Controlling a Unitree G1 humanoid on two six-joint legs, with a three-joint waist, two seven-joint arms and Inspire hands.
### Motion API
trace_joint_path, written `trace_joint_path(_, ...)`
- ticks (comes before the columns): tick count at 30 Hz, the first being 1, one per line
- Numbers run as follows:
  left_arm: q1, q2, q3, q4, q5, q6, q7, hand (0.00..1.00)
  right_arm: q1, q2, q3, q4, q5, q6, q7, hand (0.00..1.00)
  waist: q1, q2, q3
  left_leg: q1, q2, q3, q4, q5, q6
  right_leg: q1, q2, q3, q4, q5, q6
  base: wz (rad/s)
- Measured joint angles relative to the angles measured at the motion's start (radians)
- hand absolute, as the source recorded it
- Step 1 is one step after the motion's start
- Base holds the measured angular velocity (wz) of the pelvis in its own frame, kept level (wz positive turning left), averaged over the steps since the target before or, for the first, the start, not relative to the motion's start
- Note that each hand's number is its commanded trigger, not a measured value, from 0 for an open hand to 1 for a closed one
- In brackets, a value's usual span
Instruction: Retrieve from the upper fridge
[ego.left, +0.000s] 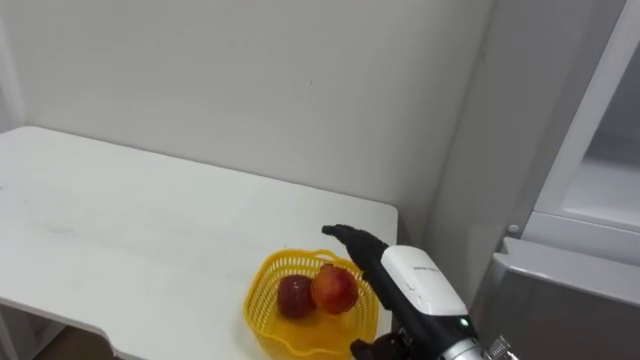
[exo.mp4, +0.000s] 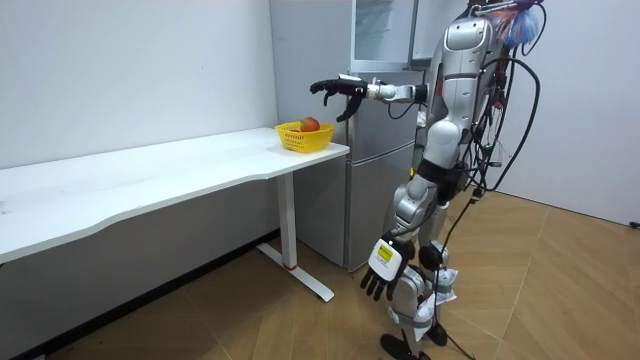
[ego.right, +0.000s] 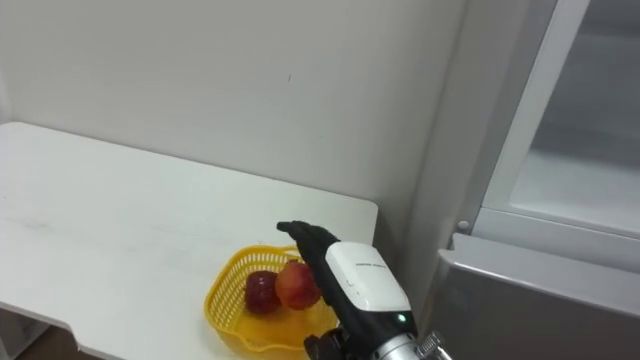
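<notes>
A yellow basket (ego.left: 262, 300) stands at the white table's right end and holds two red fruits, a darker one (ego.left: 294, 297) and a red-yellow one (ego.left: 335, 288). My right hand (ego.left: 415, 280) hovers over the basket's right side. Its fingers are loosely spread and relaxed, and it holds nothing. In the room view the same hand (exo.mp4: 338, 92) hangs clear above the basket (exo.mp4: 303, 136). The fridge's upper compartment (ego.left: 605, 170) stands open on the right and shows a pale interior. My left hand (exo.mp4: 385, 265) hangs by my leg, fingers spread.
The white table (ego.left: 150, 220) runs leftwards along the wall. The fridge's grey lower door (ego.left: 560, 300) stands right beside the table's end. I stand on a wooden floor (exo.mp4: 560, 290) in front of the fridge.
</notes>
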Motion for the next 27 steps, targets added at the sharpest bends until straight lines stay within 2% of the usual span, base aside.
trace_joint_path(10,-0.001,0.000,0.000,0.000,-0.001,0.001,0.009,0.00,0.000,0.000,0.000,0.000,0.000,0.008,-0.001,0.00,-0.002,0.001,0.0010,-0.014,0.000,0.000,0.001,0.000,0.000,-0.014,0.000,-0.003,0.001,0.000,0.000,0.00)
trace_joint_path(18,-0.002,0.000,0.001,-0.003,0.000,0.001,0.031,0.00,0.000,0.003,0.000,0.000,-0.001,0.008,-0.001,0.00,-0.003,0.011,0.0076,-0.019,0.000,0.000,0.001,0.000,0.000,-0.018,0.000,-0.003,0.001,0.000,0.000,0.00)
trace_joint_path(22,-0.012,0.000,0.001,-0.004,0.001,0.001,0.030,0.00,0.000,0.011,0.000,0.000,0.003,0.007,-0.001,0.00,-0.004,0.013,0.0071,-0.020,0.000,0.000,0.002,0.000,0.000,-0.018,0.000,-0.003,0.000,0.000,0.000,0.00)
trace_joint_path(27,-0.013,-0.001,0.001,-0.010,0.000,0.001,0.031,0.00,0.000,0.011,-0.004,-0.004,0.016,0.008,-0.001,0.00,-0.009,0.028,0.0042,-0.016,0.000,0.001,0.003,0.000,0.001,-0.014,0.000,0.001,0.001,0.000,0.000,0.00)
